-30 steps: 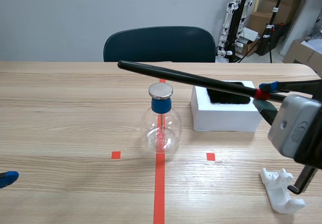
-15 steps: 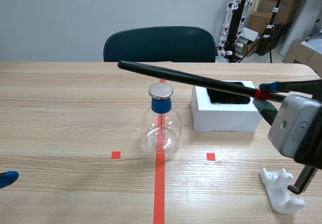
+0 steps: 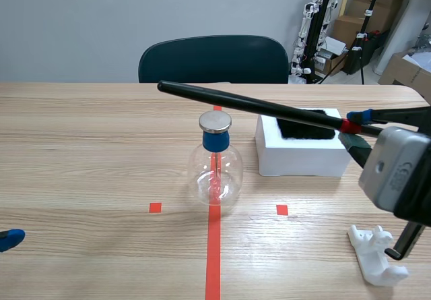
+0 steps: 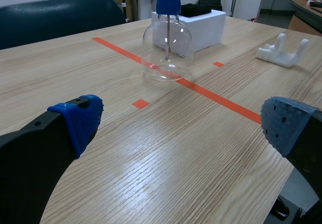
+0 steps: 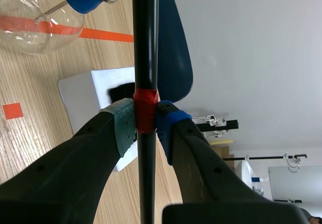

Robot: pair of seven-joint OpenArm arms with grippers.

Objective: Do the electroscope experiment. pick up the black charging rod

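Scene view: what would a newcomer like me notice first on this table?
A long black rod slants above the table, pinched at its red band by the right gripper. In the table's middle stands a round glass flask with a blue cap, on the red tape line; a white block sits beside it.

Glossy black rod [image 3: 249, 104], clear glass flask [image 3: 215, 175], wood-grain table [image 3: 87, 165].

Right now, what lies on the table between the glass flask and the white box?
Nothing, just a narrow strip of bare table between flask and box, seen in the scene view.
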